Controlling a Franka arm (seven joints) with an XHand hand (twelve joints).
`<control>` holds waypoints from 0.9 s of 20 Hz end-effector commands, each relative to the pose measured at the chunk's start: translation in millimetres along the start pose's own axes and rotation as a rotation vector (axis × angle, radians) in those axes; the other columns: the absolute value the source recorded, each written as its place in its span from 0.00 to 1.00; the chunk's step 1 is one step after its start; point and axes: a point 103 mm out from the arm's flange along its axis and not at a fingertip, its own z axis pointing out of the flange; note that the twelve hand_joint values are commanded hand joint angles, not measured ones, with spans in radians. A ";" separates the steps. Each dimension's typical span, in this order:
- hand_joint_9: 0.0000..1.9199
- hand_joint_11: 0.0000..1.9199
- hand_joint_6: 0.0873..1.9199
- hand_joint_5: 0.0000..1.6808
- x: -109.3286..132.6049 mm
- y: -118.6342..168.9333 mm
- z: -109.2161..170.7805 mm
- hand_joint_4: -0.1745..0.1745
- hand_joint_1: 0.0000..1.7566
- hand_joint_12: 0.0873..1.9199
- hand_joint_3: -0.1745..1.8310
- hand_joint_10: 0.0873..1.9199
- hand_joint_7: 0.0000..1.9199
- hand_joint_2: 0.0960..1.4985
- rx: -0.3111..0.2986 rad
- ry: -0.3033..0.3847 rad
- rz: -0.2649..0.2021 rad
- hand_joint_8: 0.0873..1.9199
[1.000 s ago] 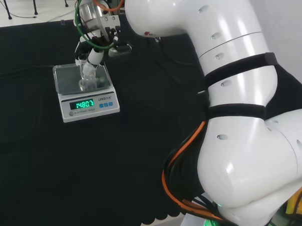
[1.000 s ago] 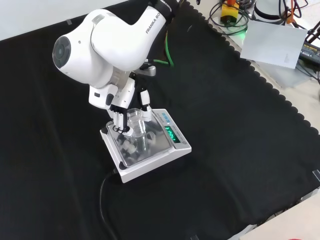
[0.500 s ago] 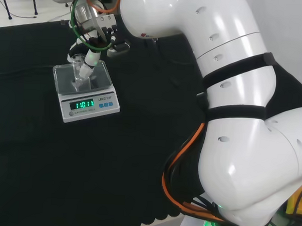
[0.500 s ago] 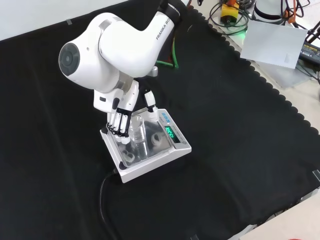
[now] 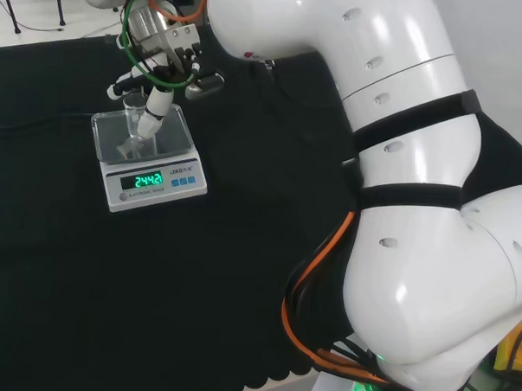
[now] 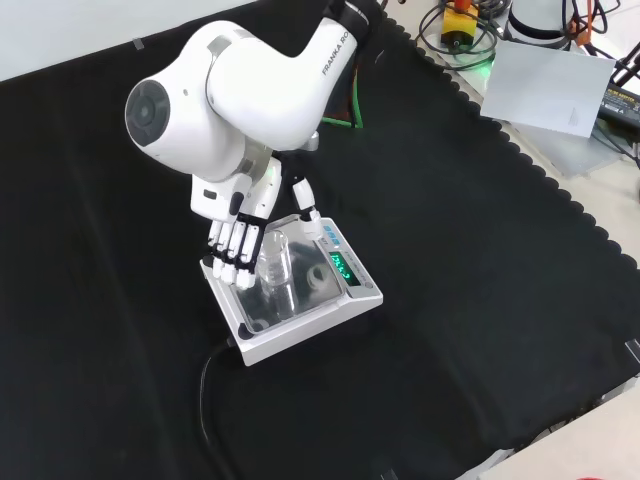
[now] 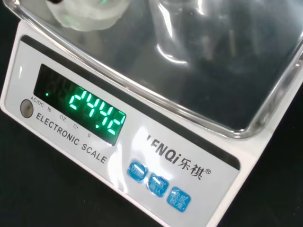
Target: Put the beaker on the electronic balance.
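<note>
Small clear glass beaker [image 6: 277, 266] upright on steel pan of white electronic balance [image 6: 300, 318], green display lit. Black-and-white hand [image 6: 238, 240] just beside beaker, fingers straightened and spread, holding nothing. Black cloth [image 6: 480, 260] underneath.

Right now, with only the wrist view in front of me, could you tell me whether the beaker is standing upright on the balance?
Observer: Yes, in the front view the beaker stands upright on the pan of the balance.
Operator: Thank you. Is the hand closed round it?
Observer: No, the hand has its fingers straight, just left of the beaker in the front view.
Operator: Is it touching the glass?
Observer: I cannot tell; the head view shows part of the hand very close to the beaker's rim.
</note>
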 end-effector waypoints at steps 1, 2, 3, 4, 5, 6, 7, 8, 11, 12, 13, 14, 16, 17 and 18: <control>0.00 0.00 0.00 0.00 -0.4 -18.5 -30.8 0.72 0.46 0.50 0.03 0.00 0.00 0.50 -0.129 -0.025 0.016 0.00; 0.00 0.00 0.00 0.00 -0.5 -21.3 -36.4 0.71 0.46 0.52 0.03 0.00 0.00 0.50 -0.139 -0.024 0.016 0.00; 0.00 0.00 0.00 0.00 0.4 -25.3 -47.2 0.71 0.46 0.52 0.03 0.00 0.00 0.49 -0.153 -0.034 0.017 0.00; 0.00 0.00 0.00 0.00 1.4 -28.0 -54.6 0.71 0.46 0.53 0.04 0.00 0.00 0.49 -0.163 -0.044 0.017 0.00; 0.00 0.00 0.00 0.00 3.0 -30.2 -61.2 0.70 0.46 0.53 0.04 0.00 0.00 0.49 -0.169 -0.060 0.019 0.00; 0.00 0.00 0.00 0.00 4.0 -31.6 -65.1 0.70 0.46 0.53 0.04 0.00 0.00 0.49 -0.171 -0.068 0.018 0.00; 0.00 0.00 0.00 0.00 5.4 -33.0 -68.7 0.70 0.46 0.53 0.04 0.00 0.00 0.49 -0.174 -0.078 0.019 0.00; 0.00 0.00 0.00 0.00 8.2 -38.5 -76.8 0.70 0.46 0.53 0.04 0.00 0.00 0.49 -0.184 -0.097 0.023 0.00; 0.00 0.00 0.00 0.00 11.1 -50.4 -88.5 0.68 0.45 0.55 0.04 0.00 0.00 0.49 -0.206 -0.119 0.033 0.00; 0.02 0.00 0.00 0.00 11.8 -56.5 -92.9 0.66 0.45 0.59 0.04 0.00 0.00 0.50 -0.223 -0.120 0.038 0.00; 0.06 0.02 0.00 0.02 12.2 -62.4 -96.8 0.61 0.45 0.65 0.04 0.06 0.03 0.51 -0.239 -0.115 0.040 0.00; 0.12 0.08 0.00 0.08 11.8 -71.0 -100.9 0.55 0.46 0.68 0.04 0.18 0.09 0.53 -0.266 -0.109 0.045 0.05; 0.30 0.24 0.11 0.28 8.7 -96.7 -110.0 0.44 0.51 0.68 0.03 0.33 0.25 0.60 -0.302 -0.096 0.066 0.24; 0.38 0.31 0.21 0.35 7.0 -108.2 -112.9 0.42 0.53 0.67 0.02 0.36 0.32 0.64 -0.312 -0.099 0.079 0.31; 0.43 0.35 0.29 0.40 4.9 -121.9 -115.4 0.40 0.54 0.66 0.01 0.38 0.36 0.66 -0.323 -0.105 0.097 0.35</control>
